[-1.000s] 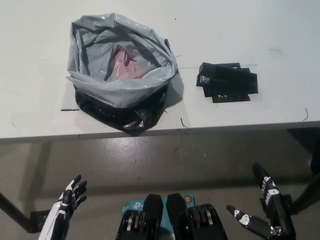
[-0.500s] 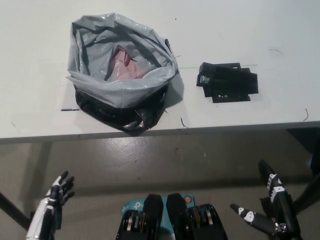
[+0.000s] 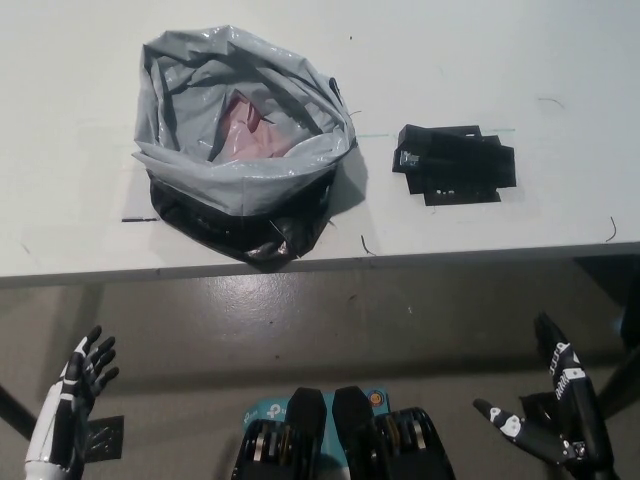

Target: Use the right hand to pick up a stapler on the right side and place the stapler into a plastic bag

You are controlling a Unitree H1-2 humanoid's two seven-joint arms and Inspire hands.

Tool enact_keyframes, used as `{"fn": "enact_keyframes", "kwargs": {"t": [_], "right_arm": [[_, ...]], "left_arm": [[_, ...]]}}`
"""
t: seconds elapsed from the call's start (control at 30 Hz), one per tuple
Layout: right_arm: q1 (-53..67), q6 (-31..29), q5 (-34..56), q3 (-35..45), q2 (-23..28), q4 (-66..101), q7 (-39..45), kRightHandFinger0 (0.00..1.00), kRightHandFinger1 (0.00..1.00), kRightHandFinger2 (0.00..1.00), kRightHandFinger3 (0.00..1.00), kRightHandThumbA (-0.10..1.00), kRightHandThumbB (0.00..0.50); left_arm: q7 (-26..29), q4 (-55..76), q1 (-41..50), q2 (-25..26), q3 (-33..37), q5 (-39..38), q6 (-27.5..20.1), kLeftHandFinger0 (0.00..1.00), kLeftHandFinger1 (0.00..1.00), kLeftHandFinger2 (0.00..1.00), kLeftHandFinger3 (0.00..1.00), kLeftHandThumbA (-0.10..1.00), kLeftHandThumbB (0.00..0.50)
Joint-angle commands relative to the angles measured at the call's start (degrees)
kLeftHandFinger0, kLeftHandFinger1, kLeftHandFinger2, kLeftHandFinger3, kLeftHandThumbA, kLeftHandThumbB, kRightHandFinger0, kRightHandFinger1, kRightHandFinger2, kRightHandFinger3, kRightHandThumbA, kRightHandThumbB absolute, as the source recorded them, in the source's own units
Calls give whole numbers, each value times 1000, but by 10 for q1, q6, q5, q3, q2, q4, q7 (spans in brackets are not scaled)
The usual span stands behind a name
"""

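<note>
Worktop (image 3: 520, 60): white, fills the upper half of the head view, with its near edge running across the middle.

Plastic bag (image 3: 230, 170): grey outside and dark at the base. It sits on the left part of the worktop close to the near edge. The mouth is open and faces up, with the rim crumpled. Something pink (image 3: 255, 130) shows inside; I cannot tell what it is.

Stapler (image 3: 455, 165): black, lying flat on the worktop to the right of the bag. A clear strip of bare surface separates the two. A small metal glint shows at its left end. Nothing is touching it.

Right hand (image 3: 552, 425): black, at the lower right corner, below the worktop edge and over the floor (image 3: 400, 320). It is well apart from the stapler. The fingers (image 3: 558, 360) are spread and hold nothing.

Left hand (image 3: 78, 378): white, resting at the lower left corner, also below the worktop edge. The fingers (image 3: 95, 345) are apart and empty.

A short black mark (image 3: 140, 218) lies on the worktop just left of the bag's base.
</note>
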State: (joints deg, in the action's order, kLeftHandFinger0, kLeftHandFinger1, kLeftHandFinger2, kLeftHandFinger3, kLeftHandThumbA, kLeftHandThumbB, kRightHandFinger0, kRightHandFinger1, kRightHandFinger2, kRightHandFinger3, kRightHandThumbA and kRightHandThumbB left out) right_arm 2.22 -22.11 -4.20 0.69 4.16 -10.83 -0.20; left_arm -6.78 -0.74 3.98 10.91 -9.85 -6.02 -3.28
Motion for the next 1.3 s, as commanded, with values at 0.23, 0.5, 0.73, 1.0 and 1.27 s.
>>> {"fn": "enact_keyframes", "kwargs": {"t": [0.23, 0.5, 0.73, 1.0, 1.27], "right_arm": [[-16, -23, -7, 3, 1, 8, -11, 1000, 1000, 1000, 1000, 920, 287], [-18, -20, -5, 5, 1, 4, -13, 1000, 1000, 1000, 1000, 951, 289], [-22, -20, 16, 13, 0, 0, -11, 1000, 1000, 1000, 1000, 1000, 242], [-23, -21, 12, 16, 1, -2, -12, 1000, 1000, 1000, 1000, 1000, 286], [-20, -15, 15, 14, 0, 3, -8, 1000, 1000, 1000, 1000, 1000, 329]], "left_arm": [[15, 8, -7, 0, -2, 9, 4, 1000, 1000, 1000, 1000, 1000, 30], [14, 8, -7, 1, -1, 12, 8, 1000, 1000, 1000, 1000, 1000, 29], [12, 12, -5, 1, -1, 10, 13, 1000, 1000, 1000, 1000, 1000, 1], [11, 11, -2, 2, 2, 15, 11, 1000, 1000, 1000, 1000, 1000, 16], [5, 10, 1, 4, 6, 18, 7, 1000, 1000, 1000, 1000, 1000, 26]]}}
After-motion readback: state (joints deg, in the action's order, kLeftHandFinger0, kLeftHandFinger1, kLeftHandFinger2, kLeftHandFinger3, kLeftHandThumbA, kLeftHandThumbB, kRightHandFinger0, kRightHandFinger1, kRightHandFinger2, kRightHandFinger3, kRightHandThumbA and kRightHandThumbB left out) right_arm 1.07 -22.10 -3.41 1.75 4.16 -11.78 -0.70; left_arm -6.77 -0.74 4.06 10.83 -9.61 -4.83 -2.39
